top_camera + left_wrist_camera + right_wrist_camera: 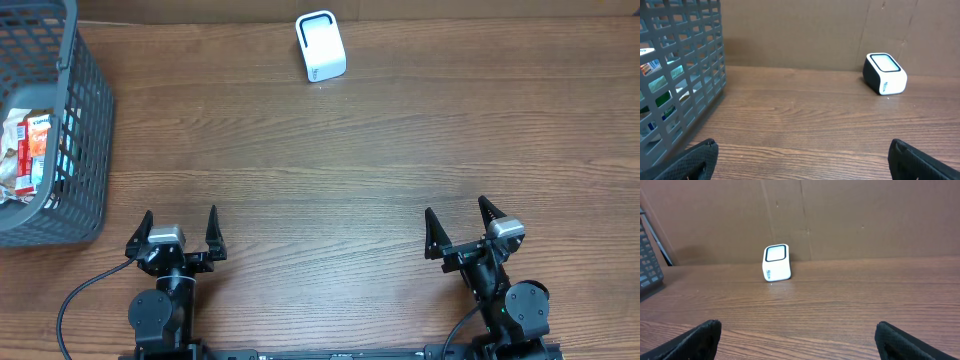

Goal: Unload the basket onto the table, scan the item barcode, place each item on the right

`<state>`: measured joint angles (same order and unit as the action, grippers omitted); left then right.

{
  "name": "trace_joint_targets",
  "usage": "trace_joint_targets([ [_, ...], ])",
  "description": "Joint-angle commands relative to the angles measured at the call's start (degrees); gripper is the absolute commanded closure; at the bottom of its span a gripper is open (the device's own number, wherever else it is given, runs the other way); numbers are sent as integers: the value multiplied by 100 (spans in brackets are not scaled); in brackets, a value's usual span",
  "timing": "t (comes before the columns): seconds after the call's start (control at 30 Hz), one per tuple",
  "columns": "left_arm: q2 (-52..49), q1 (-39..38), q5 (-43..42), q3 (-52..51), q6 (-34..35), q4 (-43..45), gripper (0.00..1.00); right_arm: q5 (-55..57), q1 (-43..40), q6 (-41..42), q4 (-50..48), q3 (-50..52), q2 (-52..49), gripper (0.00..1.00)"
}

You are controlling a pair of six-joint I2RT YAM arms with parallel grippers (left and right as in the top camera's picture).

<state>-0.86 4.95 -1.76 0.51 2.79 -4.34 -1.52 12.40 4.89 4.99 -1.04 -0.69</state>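
- We see the scanner [321, 46] standing alone.
- Well to its left, a basket [92, 130] holds packets [28, 150].
- Across from it, the left gripper [180, 224] and right gripper [457, 210] gape wide, empty.

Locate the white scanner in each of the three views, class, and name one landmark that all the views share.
Overhead: the scanner sits at top centre.
Left wrist: the scanner is right of centre, in the upper half.
Right wrist: the scanner is left of centre, about mid-height.
Shared landmark: the grey basket, on the left in every view, though only a sliver shows in the right wrist view.
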Motion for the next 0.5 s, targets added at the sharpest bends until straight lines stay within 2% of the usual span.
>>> trace_joint_targets([
  [0.0,61,-13,-61,-20,-70,-7,0,-7,-26,2,-33,59,52,0],
  [0.47,61,-13,-61,-20,-70,-4,0,-7,-26,2,-33,59,52,0],
])
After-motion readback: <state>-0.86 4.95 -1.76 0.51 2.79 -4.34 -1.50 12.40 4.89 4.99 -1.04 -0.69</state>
